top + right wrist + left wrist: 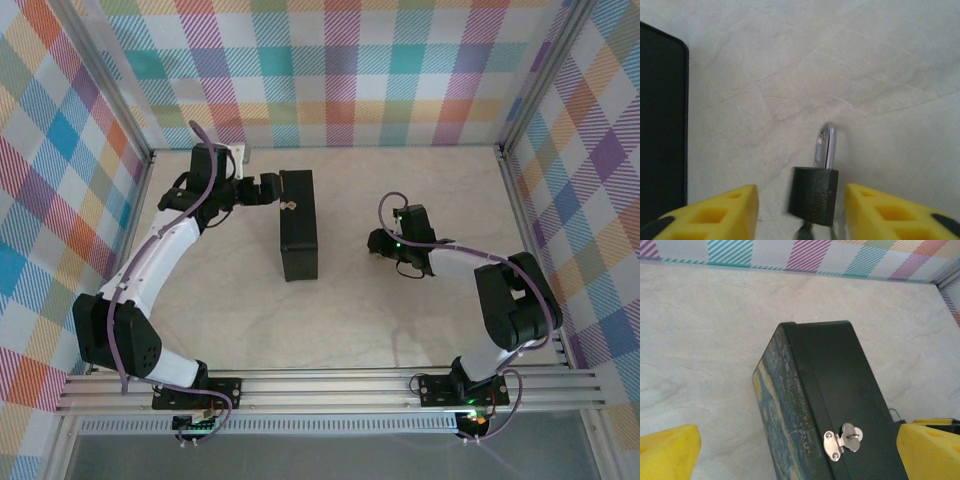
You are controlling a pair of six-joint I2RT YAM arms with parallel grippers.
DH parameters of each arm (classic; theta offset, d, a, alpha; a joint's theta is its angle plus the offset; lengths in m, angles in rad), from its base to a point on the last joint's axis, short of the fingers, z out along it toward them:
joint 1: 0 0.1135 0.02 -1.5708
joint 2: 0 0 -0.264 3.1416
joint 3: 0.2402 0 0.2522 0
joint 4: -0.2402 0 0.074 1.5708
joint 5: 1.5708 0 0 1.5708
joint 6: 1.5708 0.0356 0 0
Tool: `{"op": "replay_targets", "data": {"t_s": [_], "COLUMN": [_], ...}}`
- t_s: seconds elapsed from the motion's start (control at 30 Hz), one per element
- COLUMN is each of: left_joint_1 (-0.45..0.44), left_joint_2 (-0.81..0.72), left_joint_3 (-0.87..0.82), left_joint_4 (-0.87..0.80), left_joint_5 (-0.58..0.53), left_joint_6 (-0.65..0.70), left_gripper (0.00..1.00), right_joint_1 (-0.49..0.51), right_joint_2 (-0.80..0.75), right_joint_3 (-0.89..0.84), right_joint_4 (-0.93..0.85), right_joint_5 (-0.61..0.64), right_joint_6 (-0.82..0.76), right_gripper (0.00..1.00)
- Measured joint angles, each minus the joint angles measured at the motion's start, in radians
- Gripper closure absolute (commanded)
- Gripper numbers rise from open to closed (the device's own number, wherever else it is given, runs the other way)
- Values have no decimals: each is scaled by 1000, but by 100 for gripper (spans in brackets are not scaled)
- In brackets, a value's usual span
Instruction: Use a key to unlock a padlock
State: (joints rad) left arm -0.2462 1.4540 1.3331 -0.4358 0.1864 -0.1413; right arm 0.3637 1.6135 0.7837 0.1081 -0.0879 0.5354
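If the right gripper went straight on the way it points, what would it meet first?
Likely the padlock, sitting between the right gripper's open jaws with gaps either side; beyond it bare table, though depth is unclear.

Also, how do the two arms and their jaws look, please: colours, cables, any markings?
The left arm and the right arm both have black joint housings and white links, with a lilac cable running along each. The jaws are bright yellow and blocky; the right arm's show square recesses and black ends. A small green light glows near the right wrist.
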Motion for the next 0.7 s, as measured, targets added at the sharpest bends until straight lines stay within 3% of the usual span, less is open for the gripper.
{"op": "replay_targets", "data": {"t_s": [0.23,0.37,0.43,0.5,0.7], "left_joint_1": [38,68,71,71,73], "left_joint_2": [1,3,8,11,11], "left_joint_3": [-9,-33,-33,-42,-123], "left_joint_4": [-34,-52,-84,-106,-169], "left_joint_5": [-96,-92,-88,-75,-89], "left_joint_6": [-80,-127,-147,-172,-248], "left_gripper": [1,0,0,0,0], "right_joint_1": [-4,26,72,138,294], "right_joint_2": [-24,-77,-106,-129,-84], "right_joint_3": [23,134,213,307,545], "right_joint_4": [-95,-218,-275,-329,-465], "right_joint_5": [8,-10,-3,0,35], "right_joint_6": [-93,-108,-110,-107,-83], "right_gripper": [41,27,19,3,0]}}
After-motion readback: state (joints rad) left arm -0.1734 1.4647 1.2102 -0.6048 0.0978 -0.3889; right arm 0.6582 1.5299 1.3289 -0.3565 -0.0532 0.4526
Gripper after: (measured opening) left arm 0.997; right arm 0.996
